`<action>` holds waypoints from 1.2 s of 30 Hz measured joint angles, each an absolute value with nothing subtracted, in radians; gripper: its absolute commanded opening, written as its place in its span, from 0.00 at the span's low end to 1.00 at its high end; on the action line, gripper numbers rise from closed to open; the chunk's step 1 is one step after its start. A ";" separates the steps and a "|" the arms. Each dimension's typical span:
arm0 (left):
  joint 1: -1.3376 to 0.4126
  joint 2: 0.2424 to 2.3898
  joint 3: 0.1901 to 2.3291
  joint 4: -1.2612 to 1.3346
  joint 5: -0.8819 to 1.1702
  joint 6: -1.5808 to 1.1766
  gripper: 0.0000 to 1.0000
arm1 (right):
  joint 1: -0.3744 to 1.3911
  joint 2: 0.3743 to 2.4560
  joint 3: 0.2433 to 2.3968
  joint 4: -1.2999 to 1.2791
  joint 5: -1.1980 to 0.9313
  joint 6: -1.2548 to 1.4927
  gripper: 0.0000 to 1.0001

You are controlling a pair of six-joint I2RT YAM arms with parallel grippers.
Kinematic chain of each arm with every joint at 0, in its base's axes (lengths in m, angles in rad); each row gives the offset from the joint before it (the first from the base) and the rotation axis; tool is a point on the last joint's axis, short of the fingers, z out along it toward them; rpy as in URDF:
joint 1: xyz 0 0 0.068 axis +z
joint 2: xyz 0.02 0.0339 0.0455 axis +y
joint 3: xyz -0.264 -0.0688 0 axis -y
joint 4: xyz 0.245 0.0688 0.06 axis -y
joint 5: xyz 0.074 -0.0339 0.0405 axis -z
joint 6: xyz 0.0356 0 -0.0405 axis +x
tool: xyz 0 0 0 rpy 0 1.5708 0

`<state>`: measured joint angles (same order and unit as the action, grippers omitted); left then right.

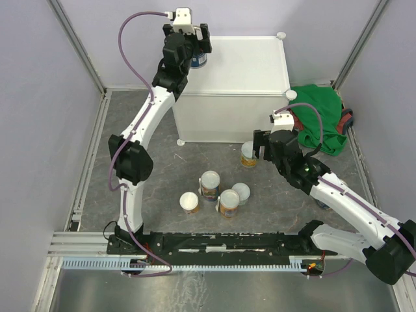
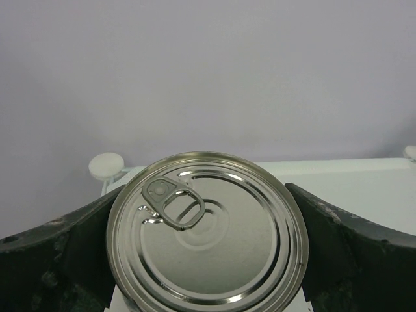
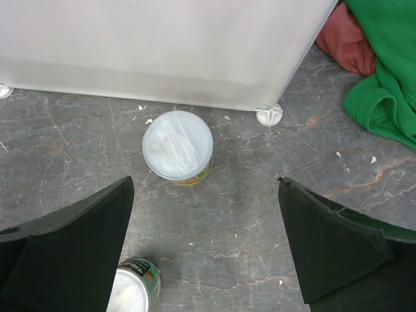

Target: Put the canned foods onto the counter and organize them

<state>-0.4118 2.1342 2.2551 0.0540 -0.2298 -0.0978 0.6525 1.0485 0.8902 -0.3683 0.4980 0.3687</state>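
1. Nearest the arm bases, a group of four cans stands upright on the grey marbled surface. They have pale lids and labels of mixed colours.
2. Beyond the group, to the right, the right hand hangs above the grey surface. Its fingers are spread wide with nothing between them.
3. Just ahead of the right hand, a pale-lidded can stands upright on the grey surface. It is near a front foot of the white tabletop but clear of it.
4. To the right of that can, a green cloth lies bunched beside the tabletop.
5. At the tabletop's far left corner, a dark blue can stands upright beside a round knob, silver pull-tab lid up.
6. The left hand is open, one finger on each side of this can and close to its rim. Whether the fingers touch it cannot be told.
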 measured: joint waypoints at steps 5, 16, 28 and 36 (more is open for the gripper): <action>-0.456 2.135 2.254 0.063 -0.235 -0.029 0.99 | 0.653 1.048 0.890 -0.363 0.498 0.368 1.00; -0.513 2.127 2.220 0.227 -0.343 0.066 0.99 | 0.653 1.048 0.890 -0.361 0.502 0.359 0.99; -0.513 1.988 2.008 0.359 -0.397 0.065 0.99 | 0.653 1.048 0.891 -0.361 0.502 0.357 0.99; -0.530 1.803 1.858 0.423 -0.403 0.065 0.91 | 0.653 1.037 0.891 -0.360 0.502 0.359 0.99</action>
